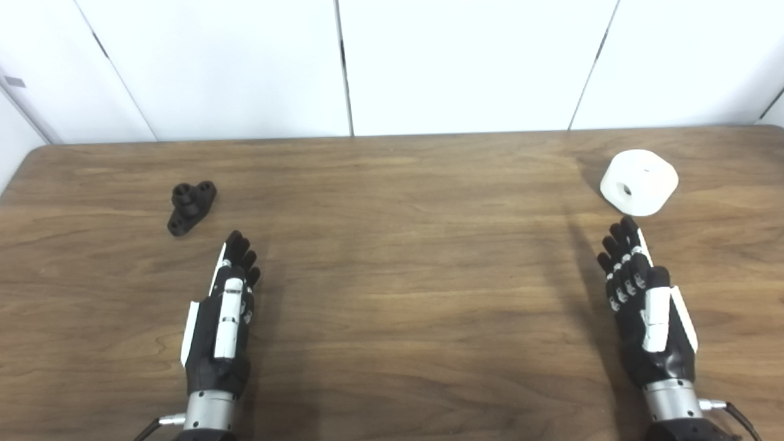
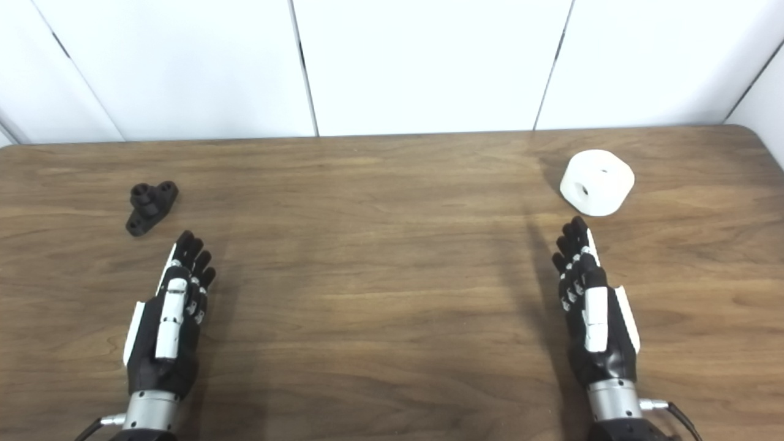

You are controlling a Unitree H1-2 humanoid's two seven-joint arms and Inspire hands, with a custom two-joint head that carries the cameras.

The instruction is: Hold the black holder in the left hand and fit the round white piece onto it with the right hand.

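The black holder (image 1: pixel 192 207) lies flat on the wooden table (image 1: pixel 392 257) at the far left, a short post sticking up from its plate. My left hand (image 1: pixel 225 312) stands on edge just this side of it, a little to its right, open and holding nothing. The round white piece (image 1: pixel 639 182) rests at the far right, tipped so its centre hole faces me. My right hand (image 1: pixel 643 300) is open too, fingers stretched forward, their tips a short gap from the white piece.
White wall panels (image 1: pixel 343 67) rise right behind the table's far edge. The table's rounded corners show at the far left and, in the right eye view, the far right (image 2: pixel 750 131).
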